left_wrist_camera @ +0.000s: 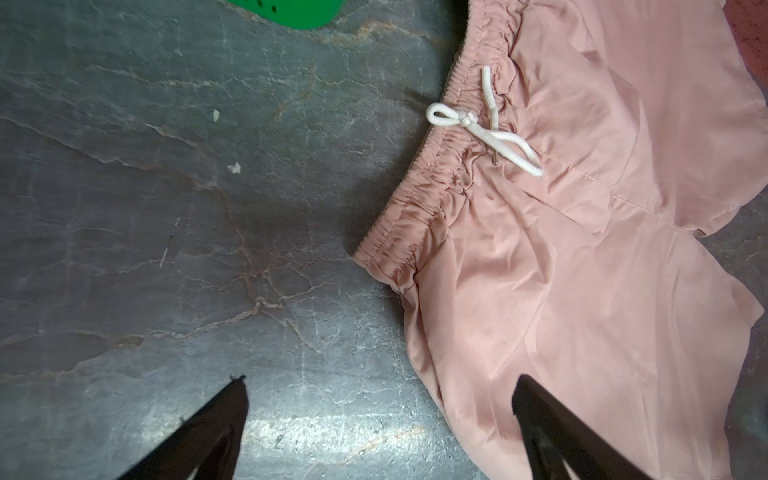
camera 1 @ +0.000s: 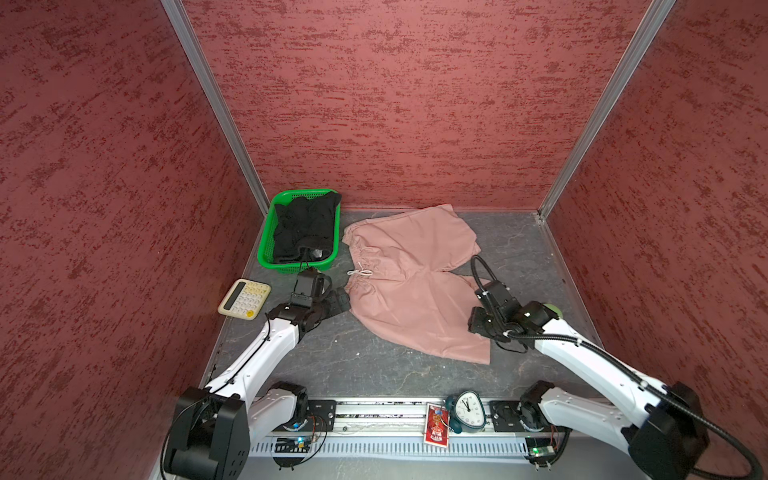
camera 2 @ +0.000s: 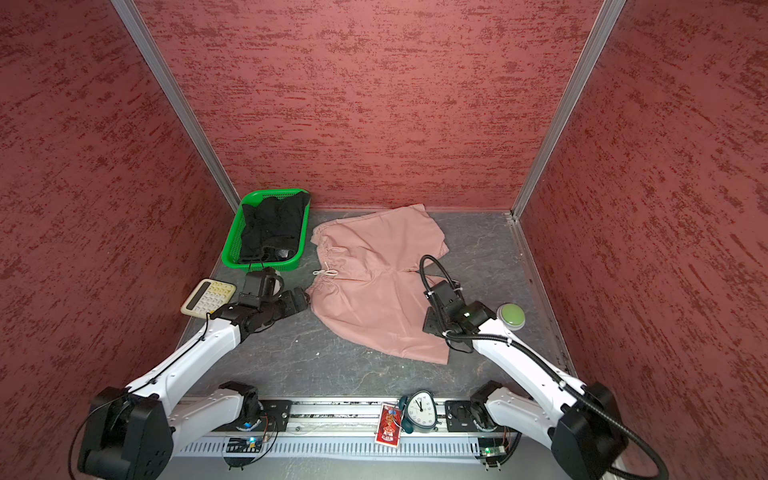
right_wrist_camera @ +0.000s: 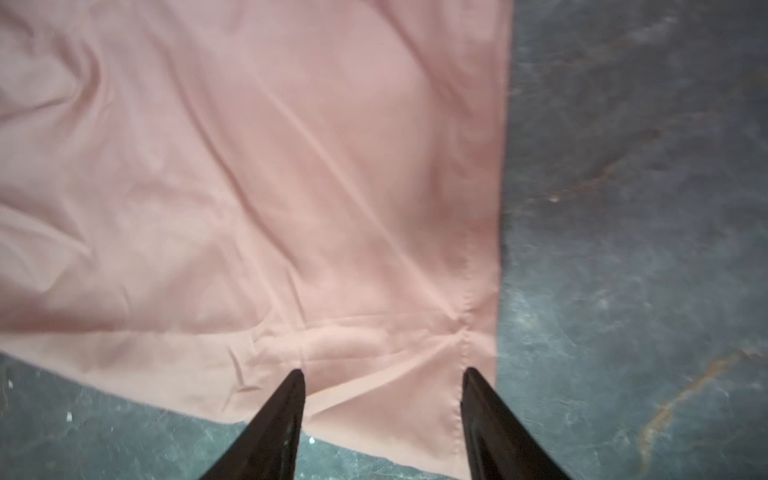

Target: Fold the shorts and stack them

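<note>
Dusty pink cloth lies spread open near the middle of the grey bench [camera 1: 353, 365]. The pink shorts [camera 1: 415, 286] are flat, with the gathered waistband toward 9 o'clock, its white drawstring [left_wrist_camera: 484, 129] tied, and the two legs running off toward 2 and 5 o'clock. No fold shows in them. The black shorts [camera 1: 305, 230] sit bunched in the green basket [camera 1: 268, 239] at about 10 o'clock on the bench, near the far end of the pink waistband. The left gripper [camera 1: 338, 301] is at the waistband's near corner, roughly 8 o'clock of the pink shorts, jaws spread wide and empty. In the left wrist view one finger is over the cloth's edge and one over bare bench. The right gripper [right_wrist_camera: 383, 371] is at the near leg's hem corner, about 4 o'clock, jaws parted with the cloth lying flat beneath them and nothing pinched. By my reading the task is barely started: the pink pair is laid out ready but unfolded, the black pair has yet to leave the basket, and no stack exists.
</note>
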Motion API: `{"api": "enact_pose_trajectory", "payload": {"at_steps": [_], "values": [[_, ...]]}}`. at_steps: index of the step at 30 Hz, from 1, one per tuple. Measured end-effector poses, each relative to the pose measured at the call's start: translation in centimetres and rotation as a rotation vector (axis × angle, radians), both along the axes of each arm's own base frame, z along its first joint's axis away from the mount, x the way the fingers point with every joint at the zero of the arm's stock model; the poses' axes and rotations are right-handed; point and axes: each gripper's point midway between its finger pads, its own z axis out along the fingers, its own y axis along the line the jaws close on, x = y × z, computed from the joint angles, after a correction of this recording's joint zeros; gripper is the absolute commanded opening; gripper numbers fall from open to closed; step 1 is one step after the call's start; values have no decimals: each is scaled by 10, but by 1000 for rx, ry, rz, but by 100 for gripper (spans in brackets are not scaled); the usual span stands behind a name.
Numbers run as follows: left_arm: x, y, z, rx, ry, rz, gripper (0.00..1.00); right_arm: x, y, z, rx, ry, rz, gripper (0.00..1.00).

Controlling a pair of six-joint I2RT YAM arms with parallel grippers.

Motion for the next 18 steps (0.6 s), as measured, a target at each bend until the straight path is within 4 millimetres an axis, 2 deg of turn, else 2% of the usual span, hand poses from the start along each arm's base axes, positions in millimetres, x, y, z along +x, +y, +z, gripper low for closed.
{"api": "enact_pose_trajectory", "payload": {"at_steps": [5,8,11,18], "values": [[6,1,-3,-35,4,6,99,-29,48,-16,-119,57,302,61],[7,2,-7,-28,16,1,99,-48,59,-27,-175,95,403,62],[9,2,-8,-17,29,-9,99,-60,56,-36,-230,137,440,64],[14,4,-1,14,22,-28,99,-70,35,-50,-341,201,423,72]]}}
